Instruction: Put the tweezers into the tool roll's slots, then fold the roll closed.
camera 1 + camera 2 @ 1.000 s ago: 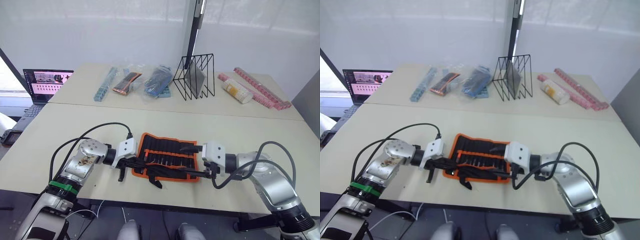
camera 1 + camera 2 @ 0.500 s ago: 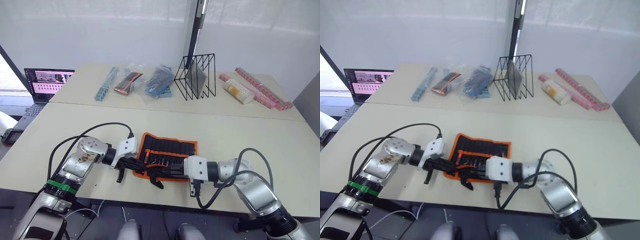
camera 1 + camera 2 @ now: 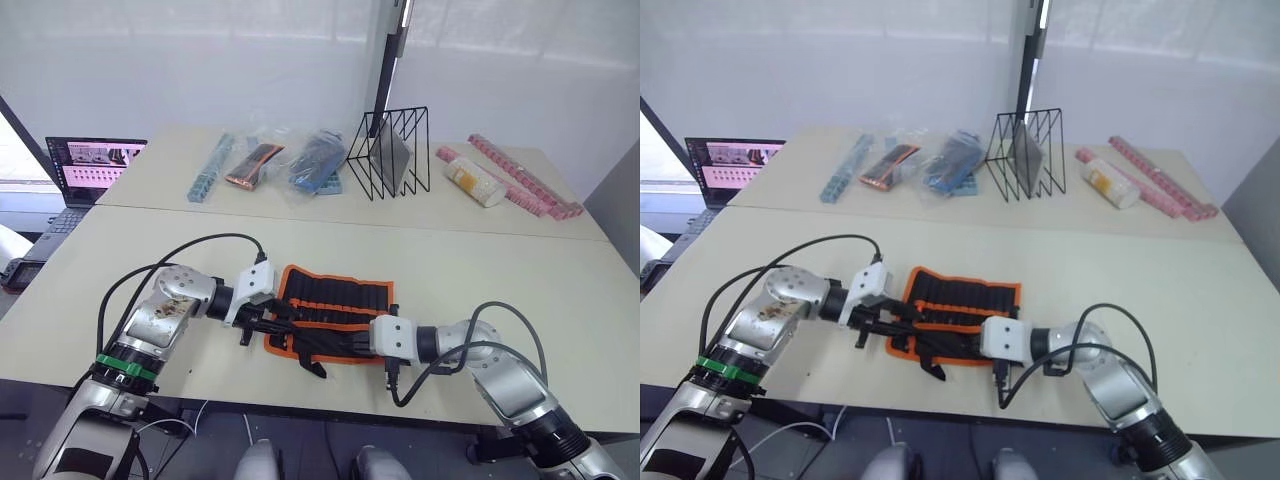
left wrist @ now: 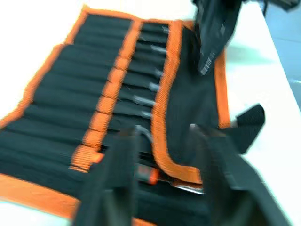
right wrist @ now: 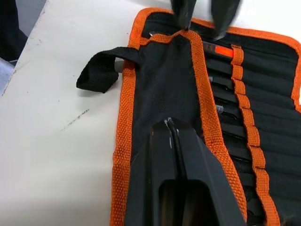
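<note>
On the beige table (image 3: 480,270), the tweezers (image 4: 150,87) sat slotted; the left claw (image 4: 164,141) gaped wide, the right claw (image 5: 173,136) pinched the black, orange-bound fabric tool roll (image 3: 335,310), folding unfinished.

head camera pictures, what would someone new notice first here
The black tool roll with bright orange edging lies open on the near table, tweezers tucked in its slots. Both grippers meet at it: the left gripper open at its left end, the right gripper shut on its near flap. Behind, a black wire rack stands on the far table.
</note>
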Robot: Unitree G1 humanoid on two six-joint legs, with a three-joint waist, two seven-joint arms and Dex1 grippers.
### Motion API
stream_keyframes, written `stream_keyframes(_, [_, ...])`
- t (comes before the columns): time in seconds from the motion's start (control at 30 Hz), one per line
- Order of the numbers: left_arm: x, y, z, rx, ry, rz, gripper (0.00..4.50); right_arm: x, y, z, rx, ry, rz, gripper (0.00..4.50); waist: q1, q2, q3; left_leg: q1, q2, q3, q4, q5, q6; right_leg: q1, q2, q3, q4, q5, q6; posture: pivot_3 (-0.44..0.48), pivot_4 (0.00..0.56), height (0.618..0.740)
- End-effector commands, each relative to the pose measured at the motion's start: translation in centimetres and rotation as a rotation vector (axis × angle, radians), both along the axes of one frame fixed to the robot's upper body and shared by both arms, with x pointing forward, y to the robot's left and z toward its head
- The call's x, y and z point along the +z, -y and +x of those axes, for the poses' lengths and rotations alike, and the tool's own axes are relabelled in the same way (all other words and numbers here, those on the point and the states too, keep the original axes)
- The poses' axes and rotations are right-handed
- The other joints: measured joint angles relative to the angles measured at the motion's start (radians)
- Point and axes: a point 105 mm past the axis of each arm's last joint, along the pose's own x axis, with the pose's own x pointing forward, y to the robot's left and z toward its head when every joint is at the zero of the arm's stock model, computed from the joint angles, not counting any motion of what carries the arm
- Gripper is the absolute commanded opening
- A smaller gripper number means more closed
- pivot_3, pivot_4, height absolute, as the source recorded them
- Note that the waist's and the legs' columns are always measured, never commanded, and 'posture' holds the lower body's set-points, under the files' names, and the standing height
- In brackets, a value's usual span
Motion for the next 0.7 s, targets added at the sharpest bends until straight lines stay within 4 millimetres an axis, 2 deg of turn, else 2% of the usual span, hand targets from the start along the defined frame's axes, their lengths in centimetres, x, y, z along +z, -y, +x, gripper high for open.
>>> stream_keyframes(0.03, [2.5,-0.3,0.2,0.007,0.107,-0.047,3.19,0.6,-0.1,0.0,0.001,0.014,0.024,0.00,0.000,0.000,0.000,0.000,0.000,0.000,0.000,0.000,0.000,0.000,0.000,0.000,0.000,0.000,0.000,0.000,0.150,0.687])
stream_keyframes(0.07, [3.0,-0.3,0.1,0.009,0.117,-0.068,3.46,0.4,0.0,0.0,-0.001,0.008,0.024,0.00,0.000,0.000,0.000,0.000,0.000,0.000,0.000,0.000,0.000,0.000,0.000,0.000,0.000,0.000,0.000,0.000,0.150,0.687])
stream_keyframes(0.2, [3.9,0.4,-1.7,-0.021,0.096,-0.170,3.46,0.2,0.3,0.2,-0.026,-0.016,0.036,0.00,-0.001,0.000,0.000,0.000,0.000,0.000,0.000,0.000,0.000,0.000,0.000,0.000,0.000,0.000,0.000,0.000,0.150,0.687])
stream_keyframes(0.33, [1.3,1.2,-2.7,-0.009,0.066,-0.184,3.46,-0.1,0.2,0.4,-0.047,-0.057,0.065,0.00,-0.003,0.000,0.000,0.000,0.000,0.000,-0.001,0.000,0.000,0.001,-0.001,0.000,-0.001,0.000,0.000,0.000,0.150,0.687])
stream_keyframes(0.37, [0.8,1.3,-2.8,0.000,0.053,-0.193,2.91,-0.2,0.2,0.4,-0.049,-0.066,0.070,0.00,-0.003,0.000,0.000,0.000,0.000,0.000,-0.001,0.000,0.000,0.001,0.000,0.000,-0.001,0.000,0.000,0.000,0.150,0.687])
stream_keyframes(0.6, [-2.8,2.2,-1.9,0.095,0.053,-0.165,0.66,-1.0,0.8,0.6,-0.077,-0.090,0.064,0.00,0.002,0.000,0.000,0.000,0.000,0.000,0.000,0.000,0.000,0.001,0.000,0.000,-0.002,0.000,0.000,0.000,0.150,0.687])
stream_keyframes(0.67, [-4.3,2.7,-2.2,0.097,0.047,-0.123,0.02,-1.4,0.9,0.6,-0.096,-0.099,0.065,0.00,0.002,0.000,0.000,0.000,0.000,0.000,0.000,0.000,0.000,0.001,0.000,0.000,-0.002,0.000,0.000,0.000,0.150,0.687])
stream_keyframes(0.7, [-5.0,2.7,-2.3,0.100,0.047,-0.100,0.02,-1.6,1.0,0.6,-0.106,-0.105,0.064,0.00,0.002,0.000,0.000,0.000,0.000,0.000,0.000,0.000,0.000,0.001,0.000,0.000,-0.002,0.000,0.000,0.000,0.150,0.687])
